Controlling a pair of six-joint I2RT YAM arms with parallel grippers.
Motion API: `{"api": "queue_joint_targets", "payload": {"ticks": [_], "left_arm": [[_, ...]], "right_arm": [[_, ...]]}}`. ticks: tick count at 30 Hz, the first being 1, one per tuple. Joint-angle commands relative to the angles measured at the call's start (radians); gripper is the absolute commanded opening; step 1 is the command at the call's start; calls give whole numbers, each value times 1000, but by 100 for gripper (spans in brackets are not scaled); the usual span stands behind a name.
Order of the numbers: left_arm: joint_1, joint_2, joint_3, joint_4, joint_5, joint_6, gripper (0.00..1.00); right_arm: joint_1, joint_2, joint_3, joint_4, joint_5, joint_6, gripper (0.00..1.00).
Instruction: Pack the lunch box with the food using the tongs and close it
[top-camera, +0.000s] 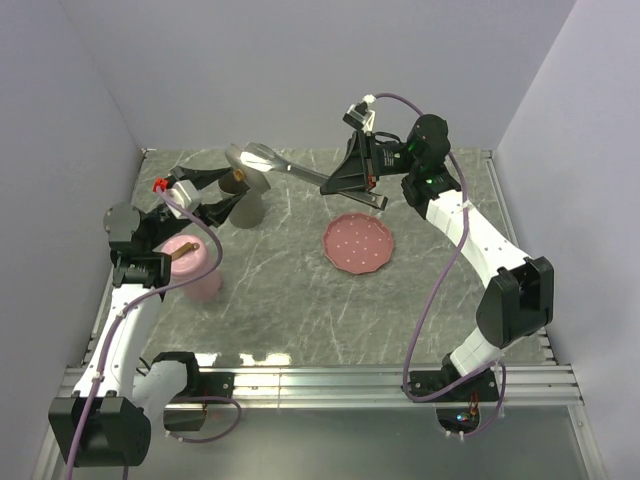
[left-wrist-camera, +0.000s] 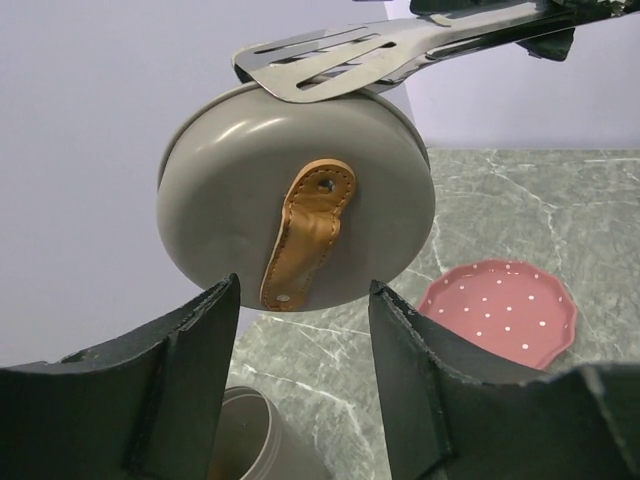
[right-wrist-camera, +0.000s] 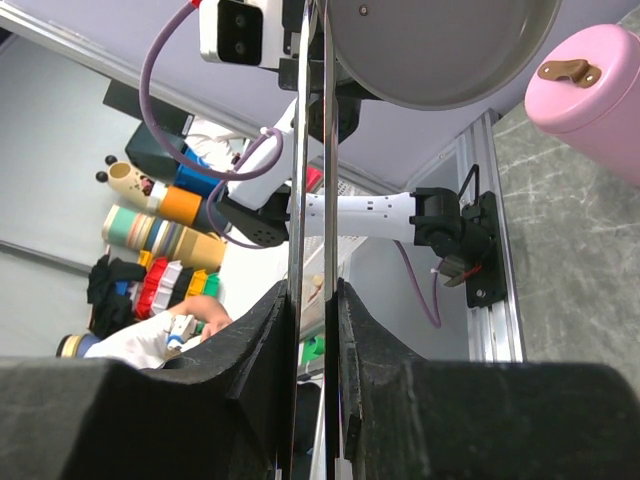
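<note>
So the right end effector (right-wrist-camera: 312, 300) is pressed together on the tongs (top-camera: 300, 172), gripping them well back along the arms so the flat tips reach out over the left side of the table (top-camera: 300, 300). The tips pinch the rim of the grey lid (left-wrist-camera: 230, 200), which hangs in the air tilted on edge, face towards the left wrist camera. I think that's on purpose, since it puts the tan leather strap (left-wrist-camera: 308, 235) right in front of the left end effector (left-wrist-camera: 300, 290). That one's fingers are spread, one on each side of the strap and not touching it, so to me it looks like a handover, with the left arm taking the lid to do the closing. The grey tub (top-camera: 246, 212) stands open just below the lid, so it wouldn't have far to travel. The pink plate (top-camera: 358, 243) has no food on it, which suggests the packing part is done. There's a hint of orange-brown inside the tub in the left wrist view, possibly the food, but too little shows to be sure. The pink container (top-camera: 192, 265) near the left arm has its lid on.
</note>
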Motion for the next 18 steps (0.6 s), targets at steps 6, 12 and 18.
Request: {"api": "queue_joint_targets", "payload": {"ticks": [6,12,18], "left_arm": [[-37,3,49,29,-17,16,55],[-37,-2,31,61,-38,22,53],[-38,4,42,103,-54,-13,44]], "right_arm": [[11,-43,-1,108,0,58,0],[12,-47,-7,126,4,75,0],[14,-53,-11,117,0,72,0]]}}
